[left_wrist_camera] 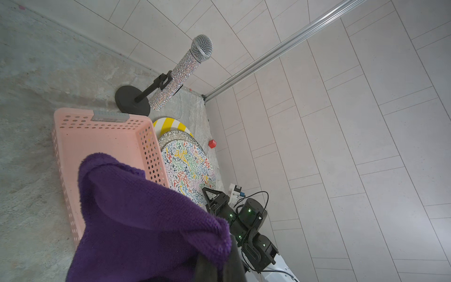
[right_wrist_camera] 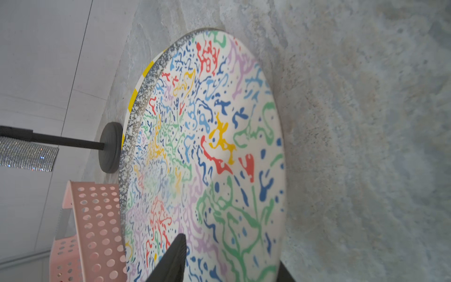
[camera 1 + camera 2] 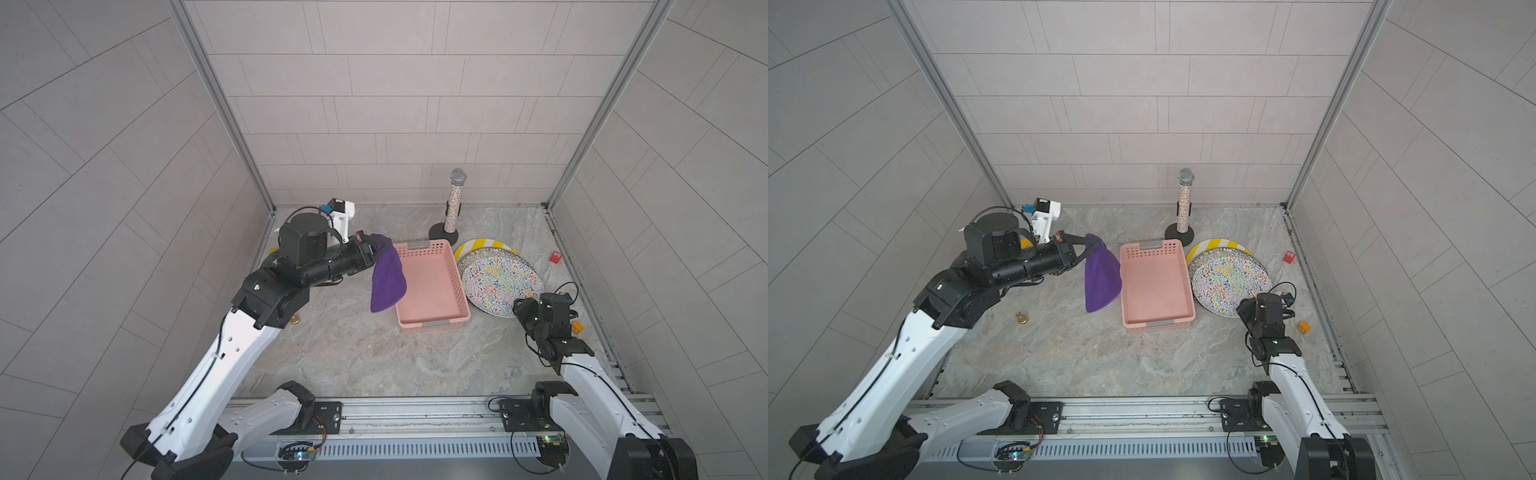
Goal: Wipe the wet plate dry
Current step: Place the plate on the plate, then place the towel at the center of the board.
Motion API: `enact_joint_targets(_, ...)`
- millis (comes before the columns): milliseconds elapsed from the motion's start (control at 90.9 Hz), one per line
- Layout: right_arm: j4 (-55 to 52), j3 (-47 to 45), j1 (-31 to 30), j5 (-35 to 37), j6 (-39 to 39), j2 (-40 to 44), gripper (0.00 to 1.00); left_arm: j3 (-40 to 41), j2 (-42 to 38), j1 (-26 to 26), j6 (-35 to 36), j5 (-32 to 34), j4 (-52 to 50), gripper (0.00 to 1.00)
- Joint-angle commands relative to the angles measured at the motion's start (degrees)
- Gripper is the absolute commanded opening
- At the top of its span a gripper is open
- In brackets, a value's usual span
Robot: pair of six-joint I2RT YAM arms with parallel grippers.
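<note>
My left pincer (image 3: 376, 249) clamps the purple cloth (image 3: 387, 278); right pincer (image 3: 519, 307) gapes at the plate (image 3: 498, 278). Next, I judge: bring cloth across.

We see pale grey tiled walls (image 3: 395, 104) on three sides, aluminium corner posts (image 3: 220, 104), and a grey marbled floor (image 3: 353, 357).

Pink basket (image 3: 419, 249) sits mid-surface (image 3: 353, 353). Sparkly microphone (image 3: 454, 203) stands upright on a black stand just behind its far corner, on my right. Red block (image 3: 555, 257) and orange block (image 3: 577, 327) lie well to its right. Brass bell (image 3: 1021, 318) is well to its left.
</note>
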State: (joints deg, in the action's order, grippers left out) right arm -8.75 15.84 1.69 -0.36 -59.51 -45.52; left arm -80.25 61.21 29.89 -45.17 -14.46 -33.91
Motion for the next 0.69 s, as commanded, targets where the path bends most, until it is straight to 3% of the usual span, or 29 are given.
enact_joint_targets(0, -3.68, -0.43, 0.33, 0.94, 1.49, 2.99, 0.62, 0.44, 0.41, -0.43, 1.42, -3.48, 1.32, 0.00)
enact_joint_targets(187, -8.57, -0.15, 0.49, 2.42, 2.92, 10.09, 0.77, 0.27, 1.02, -0.37, 3.07, -5.49, 0.09, 0.00)
enact_joint_targets(396, -11.38, 6.33, 0.50, 1.75, 4.50, 17.79, 0.79, 1.11, 2.50, -0.41, 5.20, -5.87, -1.18, 0.00)
enact_joint_targets(682, -5.13, 19.18, -0.86, -13.54, 12.66, 8.39, 0.86, -0.22, 14.58, -0.26, 8.17, -6.53, -0.89, 0.00)
